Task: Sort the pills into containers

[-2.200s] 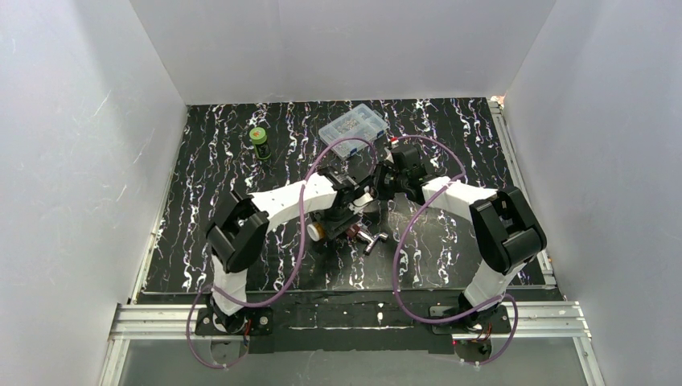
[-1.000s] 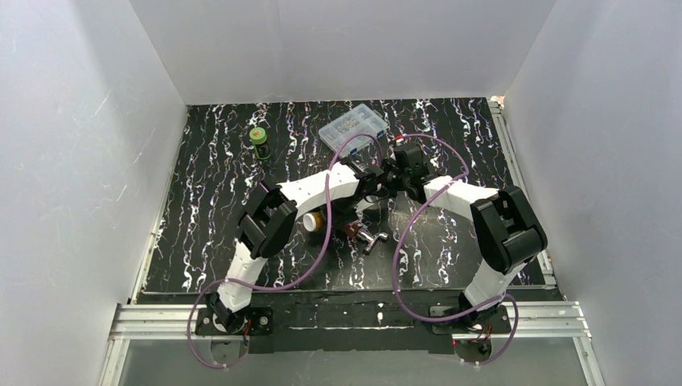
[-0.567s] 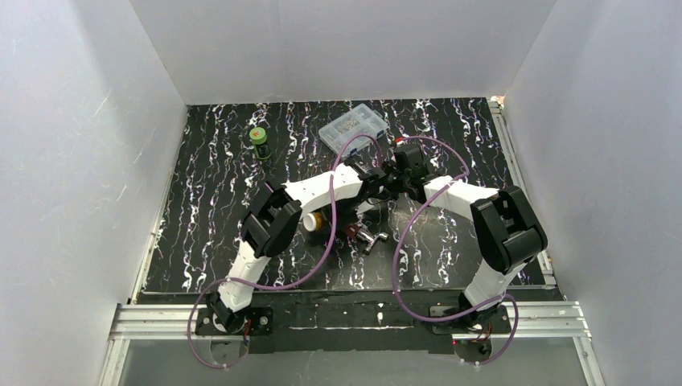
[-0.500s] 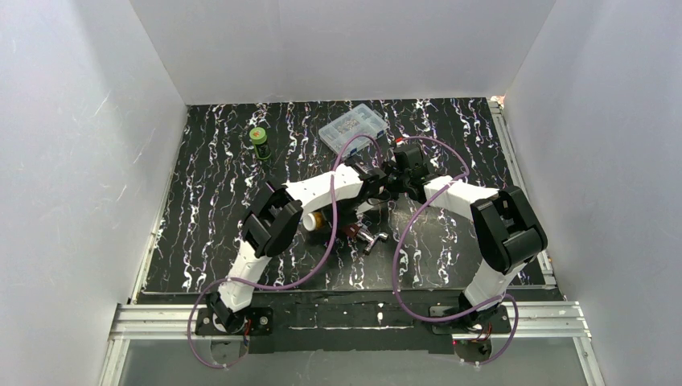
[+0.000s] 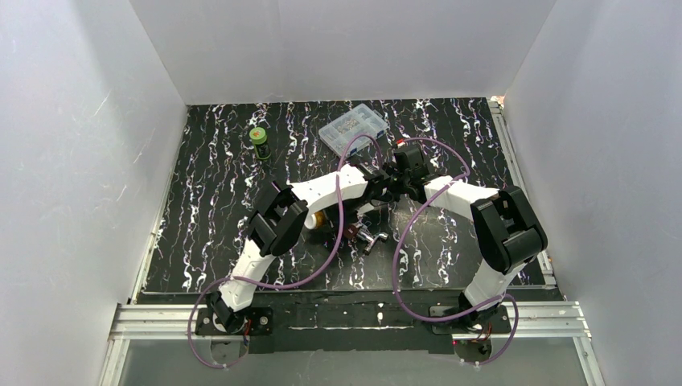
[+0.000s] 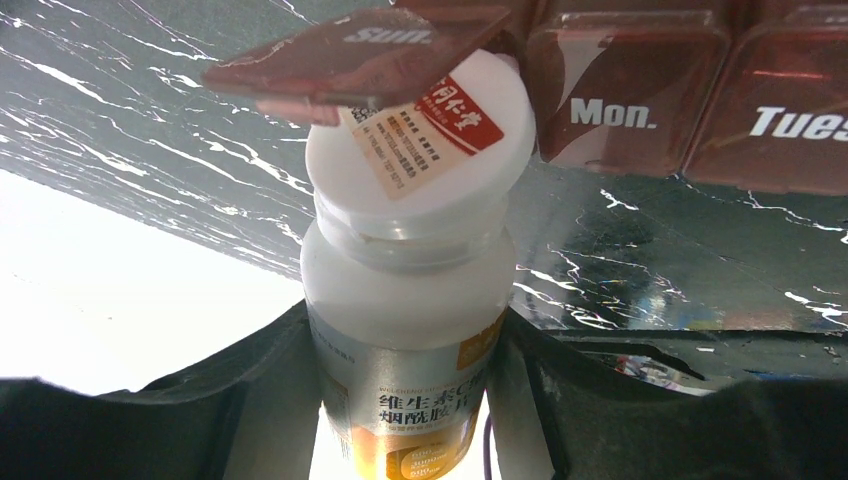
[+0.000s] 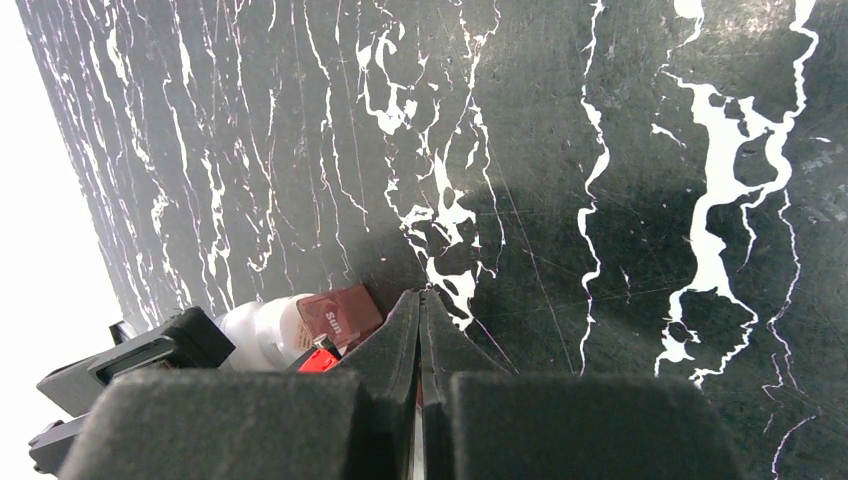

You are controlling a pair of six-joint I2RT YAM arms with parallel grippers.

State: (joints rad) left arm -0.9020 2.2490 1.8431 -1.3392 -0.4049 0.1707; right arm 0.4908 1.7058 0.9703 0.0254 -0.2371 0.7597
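My left gripper is shut on a white pill bottle with a silver and orange label. Its white cap is on. Just past the cap lies the dark red pill case, with compartments marked "Mon." and "Tues". The case's "Sun." lid stands open over the cap. My right gripper is shut, its tips above the table right beside that lid and the bottle. In the top view both wrists crowd together at mid-table and hide the grippers.
A clear compartment box sits at the back centre. A small green jar stands at the back left. A shiny silver metal piece lies just in front of the arms' meeting point. White walls enclose the black marbled table.
My left arm has swung its elbow right and forward. Its wrist has closed in on the right gripper. The right arm has barely moved.
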